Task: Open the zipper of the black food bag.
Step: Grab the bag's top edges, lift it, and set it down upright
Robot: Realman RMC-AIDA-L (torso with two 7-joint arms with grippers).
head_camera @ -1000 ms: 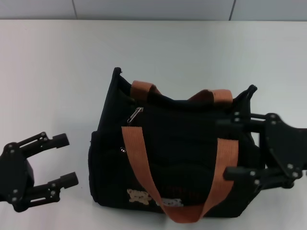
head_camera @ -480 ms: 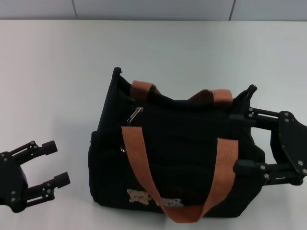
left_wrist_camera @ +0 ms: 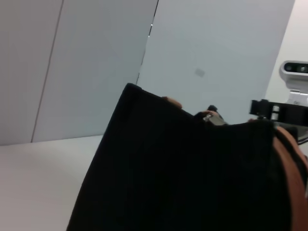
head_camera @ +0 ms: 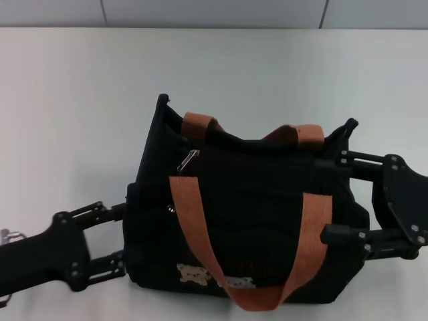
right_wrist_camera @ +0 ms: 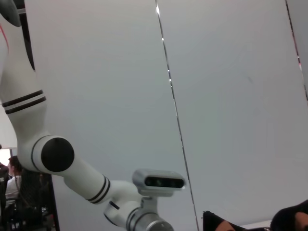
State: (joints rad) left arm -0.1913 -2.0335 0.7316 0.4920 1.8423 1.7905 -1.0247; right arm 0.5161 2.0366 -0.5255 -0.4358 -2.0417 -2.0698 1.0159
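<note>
White tabletop, grey wall panels behind. Black food bag (head_camera: 244, 221) sits centre-near, upright, zipper (head_camera: 188, 161) pull at its far-left top edge, track looks closed. Left gripper (head_camera: 110, 244) has swung in from well left of the bag half a second ago; spread fingers now at the bag's left wall, touching or just short. Right gripper (head_camera: 334, 198), spread, brackets the right end, barely shifted. Reads as bracing the bag from both sides; pull tab not yet grasped.
</note>
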